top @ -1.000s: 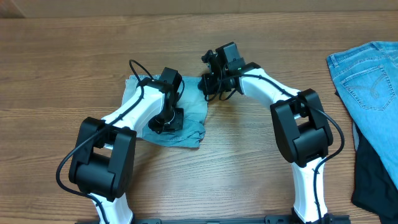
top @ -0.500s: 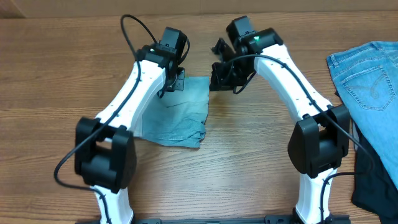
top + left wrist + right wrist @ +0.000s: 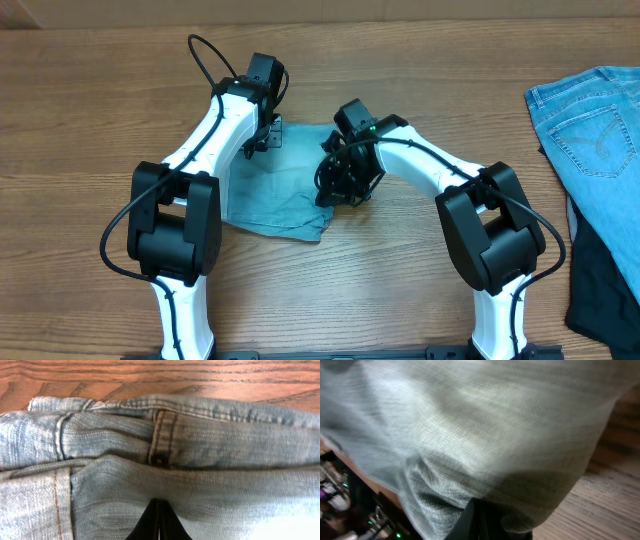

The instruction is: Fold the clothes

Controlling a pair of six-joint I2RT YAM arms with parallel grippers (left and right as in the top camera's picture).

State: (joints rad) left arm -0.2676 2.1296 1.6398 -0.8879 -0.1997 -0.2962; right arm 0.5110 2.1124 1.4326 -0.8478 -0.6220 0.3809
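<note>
**Both my claws are closed over the folded shorts**

I am working over the pale denim shorts [image 3: 285,190], which are lying folded into a compact bundle on the wooden table [image 3: 100,90], between my two arms and a little toward my left side. My left claw [image 3: 268,135] is sitting at the far edge of the bundle, its fingers [image 3: 158,522] pressed together to a point. In my left wrist view those fingers are hovering low over the denim, and I am looking straight at the waistband [image 3: 165,412] and a belt loop [image 3: 161,435], with bare table wood beyond. I cannot tell whether the tip is actually touching the cloth.

My right claw [image 3: 340,185] is sitting at the right-hand edge of the bundle, fingers also together. In my right wrist view the picture is blurred: pale fabric is filling nearly the whole frame above the dark fingers [image 3: 485,522], so close that I cannot tell whether any cloth is pinched between them.

Well apart, at my far right, medium-blue jeans [image 3: 595,140] are lying flat beside a dark garment [image 3: 605,290].
</note>
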